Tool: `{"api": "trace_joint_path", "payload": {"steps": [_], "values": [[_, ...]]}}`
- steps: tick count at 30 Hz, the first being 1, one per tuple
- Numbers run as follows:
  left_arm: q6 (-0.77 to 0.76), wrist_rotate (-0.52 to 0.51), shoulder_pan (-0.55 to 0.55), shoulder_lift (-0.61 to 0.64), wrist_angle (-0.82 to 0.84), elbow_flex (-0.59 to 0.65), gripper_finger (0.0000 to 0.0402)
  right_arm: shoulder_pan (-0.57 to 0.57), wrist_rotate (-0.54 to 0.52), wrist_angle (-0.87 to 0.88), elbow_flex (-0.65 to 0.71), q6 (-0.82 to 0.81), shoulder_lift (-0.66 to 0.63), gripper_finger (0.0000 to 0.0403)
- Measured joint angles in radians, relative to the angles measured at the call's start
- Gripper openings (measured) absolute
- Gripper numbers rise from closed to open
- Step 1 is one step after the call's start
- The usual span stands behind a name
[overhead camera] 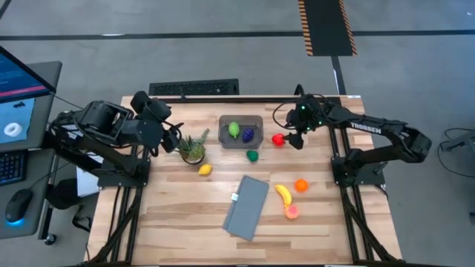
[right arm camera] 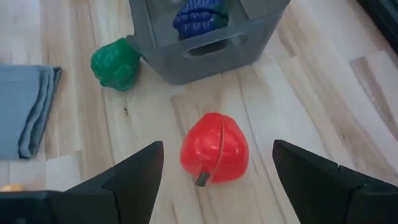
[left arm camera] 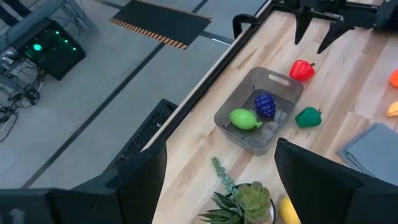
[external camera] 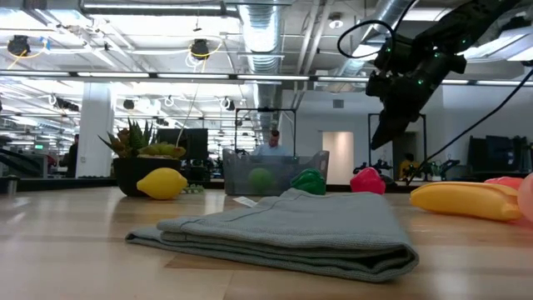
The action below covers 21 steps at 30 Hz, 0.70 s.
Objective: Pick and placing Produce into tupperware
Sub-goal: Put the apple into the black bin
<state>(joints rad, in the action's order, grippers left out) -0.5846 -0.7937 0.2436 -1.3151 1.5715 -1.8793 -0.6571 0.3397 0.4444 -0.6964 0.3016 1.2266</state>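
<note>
Just below the right tool (right arm camera: 214, 163), whose fingers stand wide apart and empty, the red pepper (right arm camera: 214, 155) lies on the bench (overhead camera: 326, 230), centred between them with its stem end towards the camera. It sits just beside the grey tub (overhead camera: 241, 132), which already holds a green fruit and purple grapes. Being much nearer, this arm looks best placed; the left tool (overhead camera: 167, 133), part open and holding nothing, waits by the potted plant (overhead camera: 193, 150).
</note>
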Motion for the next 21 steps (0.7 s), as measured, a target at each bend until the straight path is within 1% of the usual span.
{"api": "trace_joint_path", "payload": {"steps": [10, 21], "values": [[-0.004, 0.000, 0.000, 0.000, 0.000, 0.000, 0.0288, 0.001, 0.002, -0.012, 0.000, 0.021, 0.055, 0.0358], [-0.006, 0.000, 0.000, 0.000, 0.000, 0.000, 0.0288, 0.002, 0.000, -0.065, 0.000, 0.029, 0.124, 0.0375]]}}
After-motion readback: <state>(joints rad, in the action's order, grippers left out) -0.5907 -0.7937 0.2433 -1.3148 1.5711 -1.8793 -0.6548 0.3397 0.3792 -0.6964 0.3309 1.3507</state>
